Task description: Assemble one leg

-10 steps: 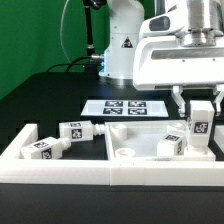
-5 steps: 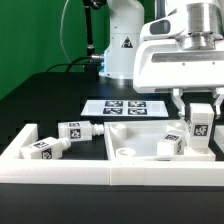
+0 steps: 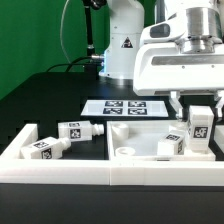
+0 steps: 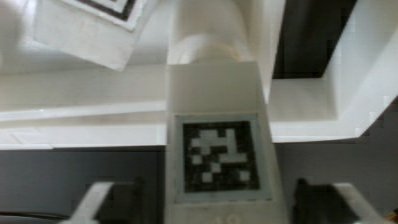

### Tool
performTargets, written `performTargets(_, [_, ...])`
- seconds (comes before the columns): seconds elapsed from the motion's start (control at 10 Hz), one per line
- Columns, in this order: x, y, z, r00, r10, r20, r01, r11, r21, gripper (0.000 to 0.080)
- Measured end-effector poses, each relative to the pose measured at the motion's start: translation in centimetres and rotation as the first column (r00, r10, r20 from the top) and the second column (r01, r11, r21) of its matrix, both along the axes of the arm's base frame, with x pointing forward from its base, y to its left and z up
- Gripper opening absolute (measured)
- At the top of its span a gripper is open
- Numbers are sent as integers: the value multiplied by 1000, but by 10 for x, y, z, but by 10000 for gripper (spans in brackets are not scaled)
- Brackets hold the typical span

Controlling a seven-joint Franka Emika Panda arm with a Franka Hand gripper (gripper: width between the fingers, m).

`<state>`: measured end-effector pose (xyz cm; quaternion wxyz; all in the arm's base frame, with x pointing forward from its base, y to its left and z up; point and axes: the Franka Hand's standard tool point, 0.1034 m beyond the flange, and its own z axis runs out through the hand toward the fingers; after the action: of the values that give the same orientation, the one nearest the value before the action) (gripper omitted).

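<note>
My gripper is shut on a white leg and holds it upright over the exterior view's right end of the wide white panel. In the wrist view the leg fills the middle, its square tag facing the camera, with the gripper closed on both its sides. The leg's lower end is close to the panel; I cannot tell whether it touches. Another leg lies on the panel just beside the held one.
Two more legs lie at the exterior view's left. A white raised wall runs along the front. The marker board lies behind the panel. The arm's base stands at the back.
The gripper and the held leg have moved down slightly toward the panel. The panel has shifted slightly to the right.
</note>
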<state>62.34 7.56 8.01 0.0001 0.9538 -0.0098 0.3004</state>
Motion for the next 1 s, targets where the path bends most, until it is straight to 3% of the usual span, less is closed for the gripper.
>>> performTargets(0.1, [0,0,0,1000,0,-1,0,1000,0,526])
performTargets(0.2, [1,-2,4,1000,0,-14,0,1000,3,610])
performTargets(0.6, [14,-1,34,994,4,-107,0,999,37,647])
performTargets(0.7, [11,0,30,991,6,-132,-1,999,40,649])
performTargets(1.0, [4,1,20,929,37,-369,-16,998,59,649])
